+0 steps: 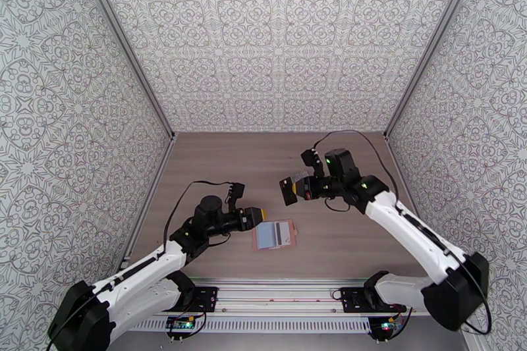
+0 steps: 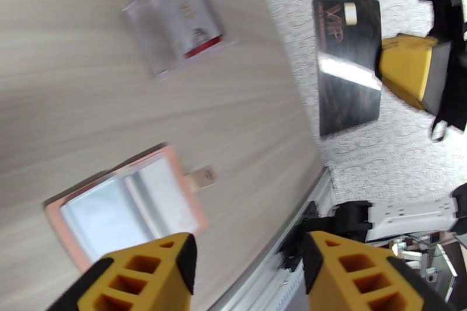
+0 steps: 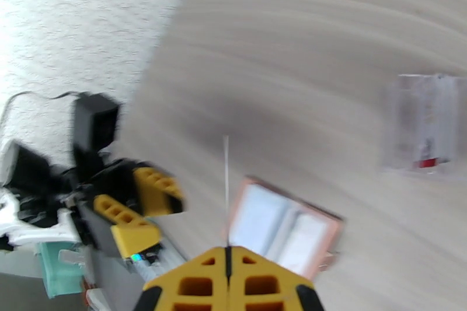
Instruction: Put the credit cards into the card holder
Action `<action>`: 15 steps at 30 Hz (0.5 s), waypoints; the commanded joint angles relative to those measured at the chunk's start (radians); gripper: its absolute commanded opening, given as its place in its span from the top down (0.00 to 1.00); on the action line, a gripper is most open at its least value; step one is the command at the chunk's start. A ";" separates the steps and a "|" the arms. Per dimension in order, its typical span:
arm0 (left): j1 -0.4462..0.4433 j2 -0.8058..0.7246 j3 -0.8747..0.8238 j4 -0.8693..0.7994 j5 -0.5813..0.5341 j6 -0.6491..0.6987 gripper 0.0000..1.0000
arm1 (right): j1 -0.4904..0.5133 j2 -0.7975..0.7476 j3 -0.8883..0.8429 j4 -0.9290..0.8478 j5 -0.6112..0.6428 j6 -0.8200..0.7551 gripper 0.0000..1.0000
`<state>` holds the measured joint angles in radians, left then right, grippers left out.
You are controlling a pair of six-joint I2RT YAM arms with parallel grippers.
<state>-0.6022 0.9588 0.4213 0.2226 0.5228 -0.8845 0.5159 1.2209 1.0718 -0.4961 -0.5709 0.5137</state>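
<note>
Yellow right fingers (image 3: 198, 283) sat closest to my lens, pressed together on the dark card (image 3: 226, 189), which I saw edge-on as a thin line. From the other wrist I could read VIP lettering on its face, and it was held off the worktop (image 1: 217, 168), pinched along one edge. Below and just to the left of it on my overhead feed, the card holder (image 1: 275, 235) lay open and flat, blue-grey pockets up, its snap tab (image 2: 202, 178) sticking out sideways. Beside the holder, the left fingers (image 2: 146, 271) were spread with nothing between them. Farther off, well apart from the holder, the clear pouch (image 2: 175, 26) lay on the wood with something white and red showing through.
</note>
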 commanded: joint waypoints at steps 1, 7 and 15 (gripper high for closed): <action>0.010 -0.015 -0.021 0.170 0.078 -0.049 0.41 | -0.003 -0.041 -0.083 0.198 -0.158 0.127 1.00; 0.010 -0.026 -0.032 0.250 0.094 -0.071 0.38 | -0.003 -0.078 -0.185 0.346 -0.256 0.233 1.00; 0.008 0.010 -0.023 0.329 0.126 -0.102 0.41 | -0.004 -0.080 -0.269 0.507 -0.317 0.345 1.00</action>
<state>-0.6010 0.9558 0.4023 0.4824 0.6121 -0.9642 0.5159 1.1542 0.8341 -0.1040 -0.8330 0.7895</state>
